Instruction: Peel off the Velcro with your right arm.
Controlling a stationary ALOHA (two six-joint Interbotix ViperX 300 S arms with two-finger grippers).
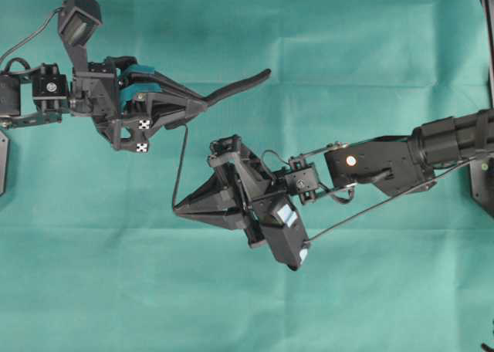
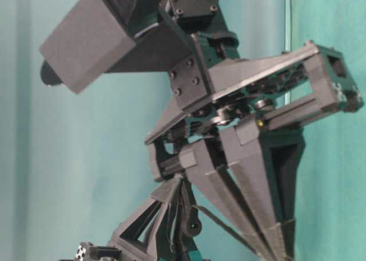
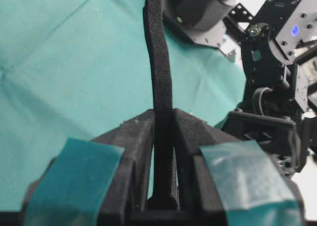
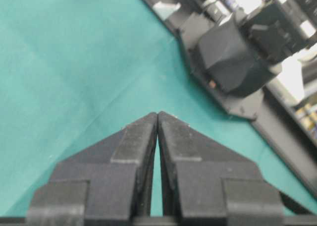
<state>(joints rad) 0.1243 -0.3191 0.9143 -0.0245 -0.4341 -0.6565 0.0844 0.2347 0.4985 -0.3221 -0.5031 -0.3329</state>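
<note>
There were two black robot arms over one bench covered in teal-green cloth (image 1: 370,59): the left arm with teal parts (image 1: 116,97) and the all-black right arm (image 1: 401,163). Each carried one gripper, so two grippers showed, the left gripper (image 1: 202,103) and the right gripper (image 1: 179,207), each with two fingers. One thin matte black Velcro strap (image 1: 239,86) was visible. Two small checkered tags (image 1: 143,136) sat on the left arm, though there may have been more out of sight.

Layout, relative to the left gripper (image 1: 202,103)

Velcro (image 1: 239,84) between its jaws, projecting rightward; right gripper (image 1: 179,208) below it, apart.
</note>
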